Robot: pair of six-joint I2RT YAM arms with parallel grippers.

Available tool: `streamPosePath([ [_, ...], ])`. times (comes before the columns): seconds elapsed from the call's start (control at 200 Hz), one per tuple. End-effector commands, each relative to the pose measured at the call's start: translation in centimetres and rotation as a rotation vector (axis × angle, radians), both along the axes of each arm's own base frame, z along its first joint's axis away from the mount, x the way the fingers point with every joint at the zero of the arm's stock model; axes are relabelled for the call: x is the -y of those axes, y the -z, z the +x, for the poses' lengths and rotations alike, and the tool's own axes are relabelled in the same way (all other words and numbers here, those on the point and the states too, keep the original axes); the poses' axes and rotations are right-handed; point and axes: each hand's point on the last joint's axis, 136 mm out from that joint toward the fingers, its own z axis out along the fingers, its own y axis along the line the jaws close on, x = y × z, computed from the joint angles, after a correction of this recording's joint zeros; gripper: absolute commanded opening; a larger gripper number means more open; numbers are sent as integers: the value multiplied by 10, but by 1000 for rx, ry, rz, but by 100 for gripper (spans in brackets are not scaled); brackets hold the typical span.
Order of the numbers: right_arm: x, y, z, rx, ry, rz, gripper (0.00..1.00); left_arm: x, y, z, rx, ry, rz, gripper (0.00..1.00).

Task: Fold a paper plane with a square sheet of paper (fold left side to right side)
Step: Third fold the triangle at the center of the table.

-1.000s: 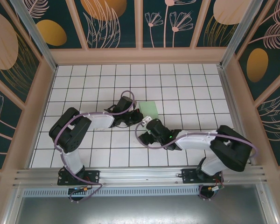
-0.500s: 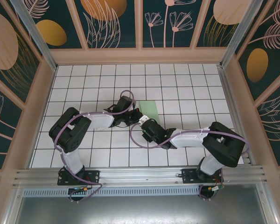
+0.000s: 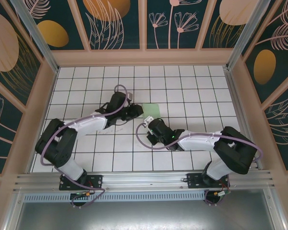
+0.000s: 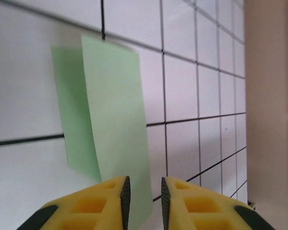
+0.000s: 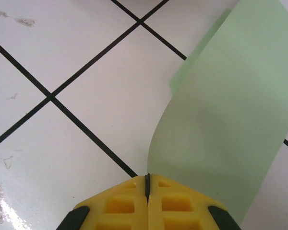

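While right pincer [image 5: 147,178] pinched the sheet [image 5: 225,110] at its tips, left pincer [image 4: 145,184] stood ajar; first fold unfinished (no crease).

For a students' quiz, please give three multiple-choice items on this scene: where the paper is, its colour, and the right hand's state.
1. The sheet of paper lies: A in the middle of the table; B at the near rail; C against the left wall.
2. Its colour: A white; B pale green; C orange.
3. The right hand is: A wide open; B half open; C shut.
Answers: 1 A, the top view shows it on the centre tiles; 2 B, green in all views; 3 C, its yellow fingers press together.
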Motion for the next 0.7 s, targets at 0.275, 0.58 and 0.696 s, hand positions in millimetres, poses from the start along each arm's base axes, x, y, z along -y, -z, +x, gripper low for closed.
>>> streamPosePath([
  [0.275, -17, -14, 0, -132, -49, 164, 0, 35, 3, 34, 55, 205, 15, 20],
  [0.58, -17, -6, 8, -201, -23, 194, 0, 76, 45, 53, 8, 365, 55, 17],
  [0.696, -15, -4, 12, -220, -6, 206, 0, 82, 65, 53, -29, 392, 65, 17],
])
